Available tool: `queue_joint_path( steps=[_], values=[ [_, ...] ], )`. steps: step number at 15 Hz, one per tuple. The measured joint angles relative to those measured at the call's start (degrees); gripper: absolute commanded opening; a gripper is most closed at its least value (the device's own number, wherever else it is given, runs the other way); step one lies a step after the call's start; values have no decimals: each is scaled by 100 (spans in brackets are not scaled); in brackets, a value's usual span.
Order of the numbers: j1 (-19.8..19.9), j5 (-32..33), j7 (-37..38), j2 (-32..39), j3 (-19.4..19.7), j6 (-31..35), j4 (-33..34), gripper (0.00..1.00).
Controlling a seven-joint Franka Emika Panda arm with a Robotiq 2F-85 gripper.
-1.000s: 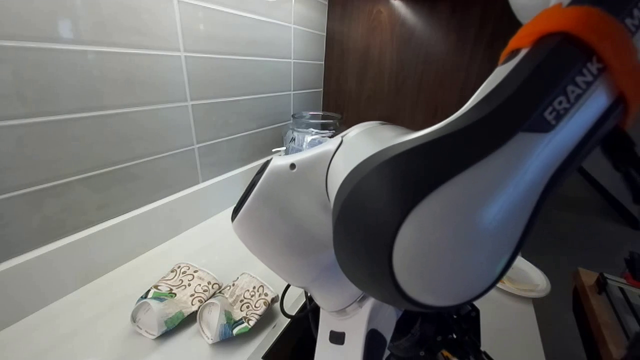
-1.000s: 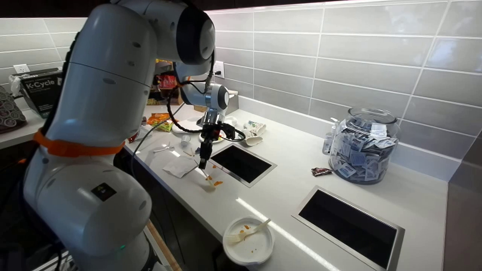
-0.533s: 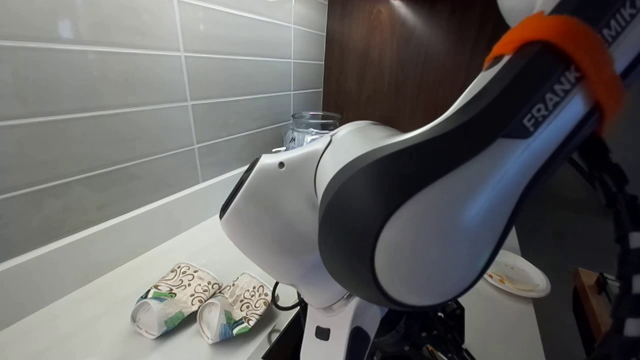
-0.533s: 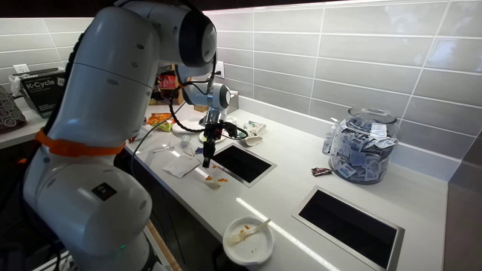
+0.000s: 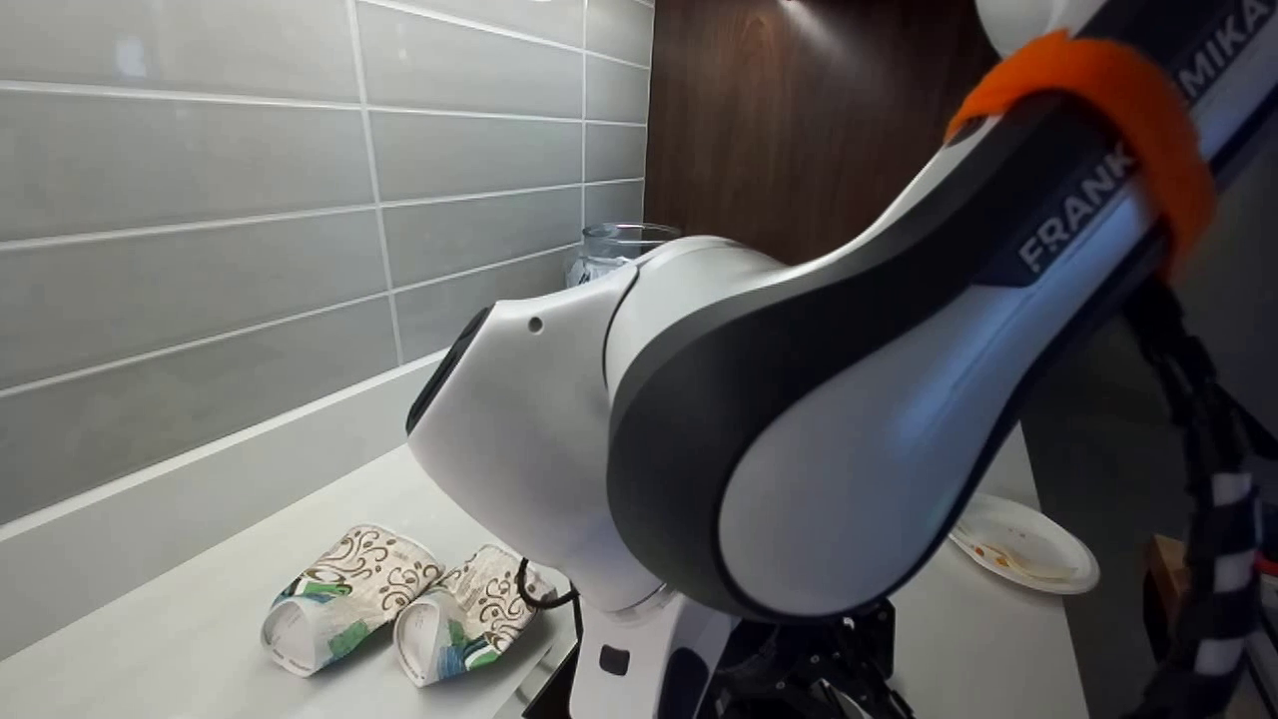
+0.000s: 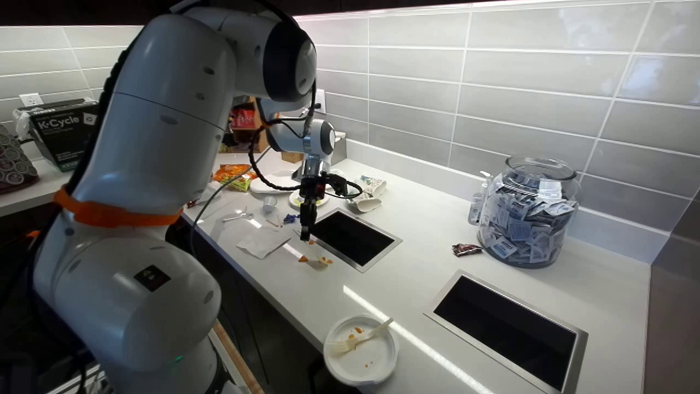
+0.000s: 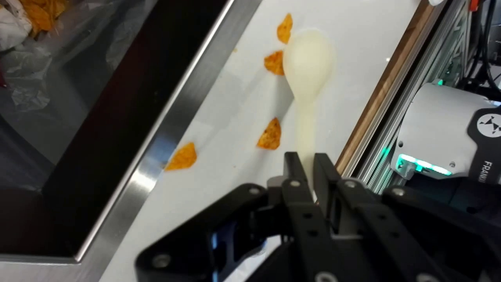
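Gripping a pale spoon (image 7: 306, 103) by its handle, with the pincer (image 7: 307, 158) closed down to the handle's thin width. Holding the spoon above the white table (image 7: 360, 43), bowl end outward, near scattered orange chips (image 7: 270, 135) and a steel-rimmed opening (image 7: 191, 98).

One held spoon (image 7: 306, 113), four chips (image 7: 269, 135)
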State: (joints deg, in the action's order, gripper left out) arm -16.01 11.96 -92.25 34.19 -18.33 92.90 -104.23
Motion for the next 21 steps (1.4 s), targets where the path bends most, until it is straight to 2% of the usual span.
queue_joint_path(
  steps=[9,21],
  values=[
    [-66,268,266,84,23,46,260,3],
    [-190,450,790,-143,22,284,186,3]
  ],
)
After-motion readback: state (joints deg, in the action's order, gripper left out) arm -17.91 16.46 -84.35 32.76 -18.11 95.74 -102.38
